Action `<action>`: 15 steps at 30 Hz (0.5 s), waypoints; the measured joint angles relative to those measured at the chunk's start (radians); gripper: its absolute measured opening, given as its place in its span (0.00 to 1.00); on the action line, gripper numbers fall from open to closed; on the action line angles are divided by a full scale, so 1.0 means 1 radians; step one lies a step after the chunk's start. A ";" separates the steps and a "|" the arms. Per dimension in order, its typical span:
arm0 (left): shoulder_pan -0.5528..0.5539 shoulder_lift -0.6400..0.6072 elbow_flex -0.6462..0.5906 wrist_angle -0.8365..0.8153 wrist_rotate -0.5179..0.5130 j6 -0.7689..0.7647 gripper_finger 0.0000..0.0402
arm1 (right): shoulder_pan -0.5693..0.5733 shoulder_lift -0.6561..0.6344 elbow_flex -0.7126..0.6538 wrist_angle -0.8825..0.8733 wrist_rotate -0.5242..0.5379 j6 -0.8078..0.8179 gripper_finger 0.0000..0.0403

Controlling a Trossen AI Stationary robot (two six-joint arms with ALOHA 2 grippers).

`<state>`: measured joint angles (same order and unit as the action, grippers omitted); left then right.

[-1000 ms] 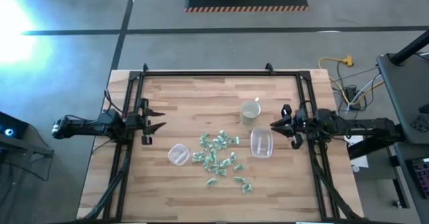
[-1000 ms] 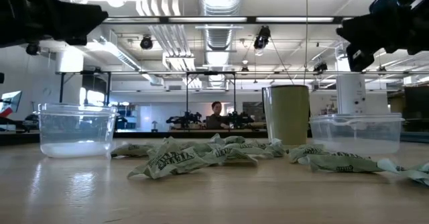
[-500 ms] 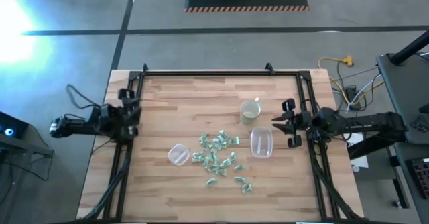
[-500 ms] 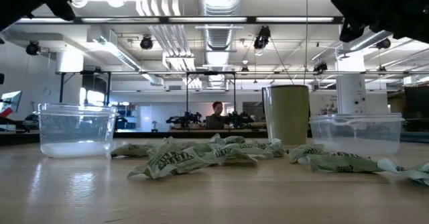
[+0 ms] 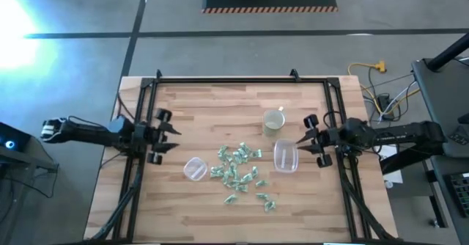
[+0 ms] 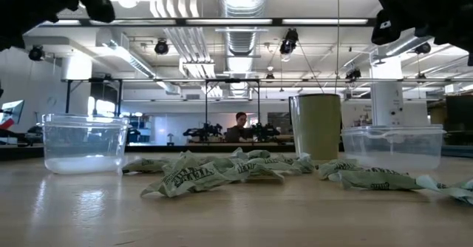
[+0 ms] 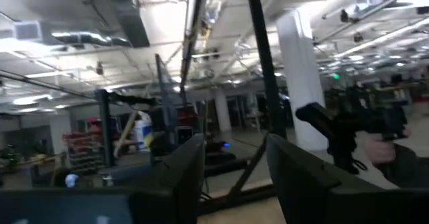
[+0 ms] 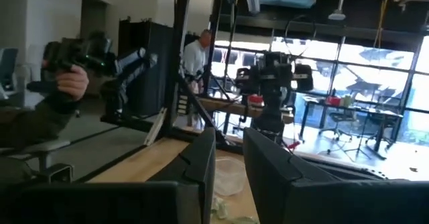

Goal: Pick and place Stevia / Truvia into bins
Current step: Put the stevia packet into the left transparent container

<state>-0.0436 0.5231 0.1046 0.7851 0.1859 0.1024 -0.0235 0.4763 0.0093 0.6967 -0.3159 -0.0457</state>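
Left gripper [image 5: 170, 133]: at the table's left edge, above the wood, fingers part open with clear air between them, holding nothing; in its wrist view the two dark fingers [image 7: 184, 177] stand apart
Right gripper [image 5: 303, 139]: at the table's right side, just beside the rectangular bin, fingers pointing toward it; the fingers [image 8: 201, 160] stand a narrow gap apart, nothing between them
Packets [image 5: 239, 170]: loose heap of pale green and white packets lying on the wood in the table's middle, between the two bins, with a few stragglers trailing toward the front edge; in the low view they lie crumpled and flat on the board [image 6: 211, 174]
Round bin [image 5: 194, 169]: left of the heap, upright, well apart from the left gripper; no packets show in it
Rectangular bin [image 5: 286, 156]: right of the heap, upright; no packets show in it
Mug [image 5: 274, 119]: olive green, upright, behind the rectangular bin, handle toward the far side
Table [image 5: 205, 98]: pale wood, framed by black rails
Room: a person [image 6: 239, 126] stands far behind the table in the low view
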 joint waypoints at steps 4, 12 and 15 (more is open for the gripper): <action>-0.011 0.185 0.076 0.000 0.008 0.042 0.36 | 0.000 0.021 0.000 0.019 0.000 -0.046 0.17; -0.011 0.510 0.341 -0.378 0.008 0.151 0.36 | 0.000 0.026 0.048 -0.055 0.000 -0.141 0.17; -0.018 0.626 0.477 -0.605 0.007 0.167 0.36 | 0.000 0.030 0.093 -0.164 0.000 -0.147 0.17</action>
<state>-0.0614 1.1495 0.5811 0.1804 0.1932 0.2695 -0.0238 0.5063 0.1023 0.5330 -0.3161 -0.1930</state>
